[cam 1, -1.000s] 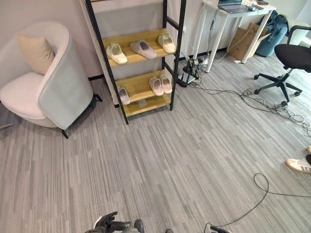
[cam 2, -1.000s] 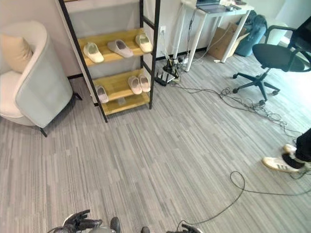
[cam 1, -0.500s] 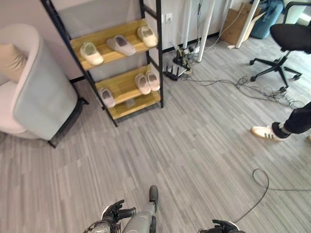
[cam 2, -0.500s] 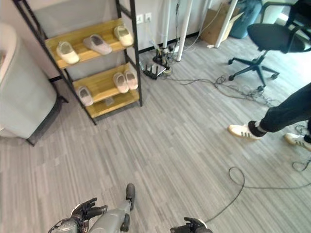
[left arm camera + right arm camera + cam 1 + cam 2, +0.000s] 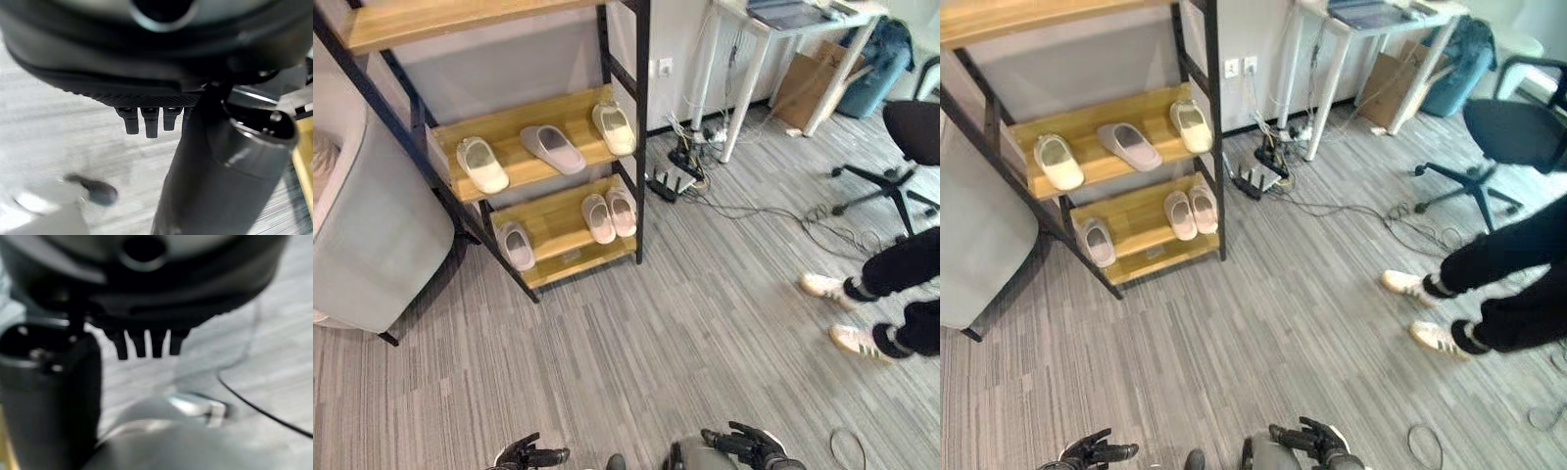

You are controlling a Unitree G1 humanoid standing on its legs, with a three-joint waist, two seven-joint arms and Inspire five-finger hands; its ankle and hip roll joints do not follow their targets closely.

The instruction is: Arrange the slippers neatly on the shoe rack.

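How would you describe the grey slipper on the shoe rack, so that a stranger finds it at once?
Look at the black-framed shoe rack with wooden shelves by the wall. On its shelf holding three slippers, the grey slipper lies in the middle. The cream slippers on either side are paler, and only the grey one lies askew.

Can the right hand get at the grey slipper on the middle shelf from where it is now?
Probably not: the right hand hangs low near the robot, with open floor before the grey slipper.
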